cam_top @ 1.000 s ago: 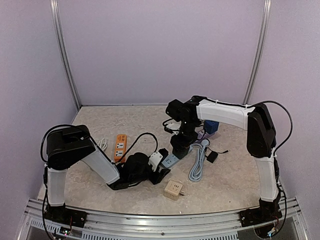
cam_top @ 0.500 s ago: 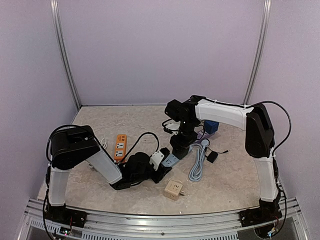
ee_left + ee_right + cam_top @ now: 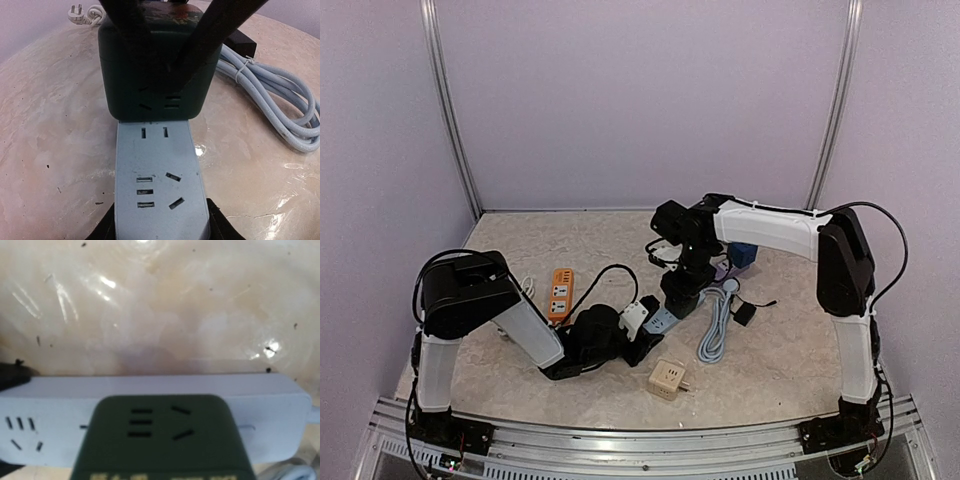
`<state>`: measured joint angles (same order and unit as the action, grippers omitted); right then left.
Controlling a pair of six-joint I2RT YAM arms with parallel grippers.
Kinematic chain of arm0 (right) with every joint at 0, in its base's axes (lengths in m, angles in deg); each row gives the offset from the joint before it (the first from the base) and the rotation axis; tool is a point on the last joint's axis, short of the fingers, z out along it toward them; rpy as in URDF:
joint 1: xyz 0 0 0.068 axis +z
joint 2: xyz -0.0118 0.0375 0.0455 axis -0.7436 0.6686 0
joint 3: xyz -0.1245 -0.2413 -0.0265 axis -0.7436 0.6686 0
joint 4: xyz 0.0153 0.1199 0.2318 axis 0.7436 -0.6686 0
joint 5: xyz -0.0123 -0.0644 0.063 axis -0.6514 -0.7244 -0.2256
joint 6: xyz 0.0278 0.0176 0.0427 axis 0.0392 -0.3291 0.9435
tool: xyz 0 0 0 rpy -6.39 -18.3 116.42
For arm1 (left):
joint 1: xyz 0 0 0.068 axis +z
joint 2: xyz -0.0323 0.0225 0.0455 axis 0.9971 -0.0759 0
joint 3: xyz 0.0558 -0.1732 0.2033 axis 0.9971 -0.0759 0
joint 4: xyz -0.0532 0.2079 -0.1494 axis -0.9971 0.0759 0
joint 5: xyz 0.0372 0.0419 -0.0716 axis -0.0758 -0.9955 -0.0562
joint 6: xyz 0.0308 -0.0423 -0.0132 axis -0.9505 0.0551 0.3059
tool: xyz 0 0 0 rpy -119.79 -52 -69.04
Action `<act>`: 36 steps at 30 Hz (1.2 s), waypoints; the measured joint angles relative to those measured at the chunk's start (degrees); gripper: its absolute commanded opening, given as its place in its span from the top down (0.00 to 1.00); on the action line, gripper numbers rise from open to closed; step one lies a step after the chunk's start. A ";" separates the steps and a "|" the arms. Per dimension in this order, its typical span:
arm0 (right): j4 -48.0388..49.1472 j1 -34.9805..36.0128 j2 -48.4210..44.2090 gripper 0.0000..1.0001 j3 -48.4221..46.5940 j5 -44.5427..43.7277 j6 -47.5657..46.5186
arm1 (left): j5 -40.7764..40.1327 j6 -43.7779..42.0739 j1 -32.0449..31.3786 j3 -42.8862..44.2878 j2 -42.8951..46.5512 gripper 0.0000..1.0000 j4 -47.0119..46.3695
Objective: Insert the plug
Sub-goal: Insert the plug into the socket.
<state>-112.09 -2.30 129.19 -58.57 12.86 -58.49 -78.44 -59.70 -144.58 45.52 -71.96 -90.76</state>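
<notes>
The right gripper (image 3: pixel 172 27) points down with its black fingers (image 3: pixel 220 30) about half open on the sides of the dark green cube plug (image 3: pixel 150 75); that plug stands upright on the far part of the pale blue power strip (image 3: pixel 157 175), its underside meeting the strip's top face, though its prongs are hidden, so I cannot tell how far they are in; the right wrist view shows the plug's top sockets and the strip (image 3: pixel 150 387) running crosswise beneath it; the left gripper (image 3: pixel 161 227) lies low on the table (image 3: pixel 780 360) and clamps the strip's near end between its two fingers; just right of the strip lies a coiled grey cable (image 3: pixel 715 325), with a small black adapter (image 3: pixel 744 313) beside it; a beige cube adapter (image 3: pixel 667 378) sits near the front edge; an orange power strip (image 3: pixel 559 292) lies well to the left; a white plug (image 3: pixel 82 12) rests at the far left.
</notes>
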 measured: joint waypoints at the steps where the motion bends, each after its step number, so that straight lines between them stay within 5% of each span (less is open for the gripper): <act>1: 0.74 0.00 -0.52 0.47 0.87 0.00 0.17 | 0.02 0.00 0.00 0.00 0.00 0.81 -0.02; 8: 4.24 0.11 -1.99 0.10 3.91 0.13 1.18 | 0.50 0.15 0.04 -0.15 0.00 0.81 -0.33; 12: 4.74 0.68 -1.40 0.04 4.00 0.26 1.42 | 0.50 0.20 0.07 -0.20 0.00 0.81 -0.39; 24: 4.35 0.92 -2.21 0.07 2.29 -3.50 1.79 | 0.57 0.20 0.07 -0.37 0.00 0.82 -0.63; 36: 8.15 0.92 -9.68 0.18 10.80 -5.46 3.04 | 1.49 1.40 0.42 -0.63 0.00 0.82 -1.22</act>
<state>-103.94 -1.38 119.51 -47.77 7.40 -55.46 -76.96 -58.30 -144.17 44.89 -71.96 -91.99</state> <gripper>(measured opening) 0.834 0.429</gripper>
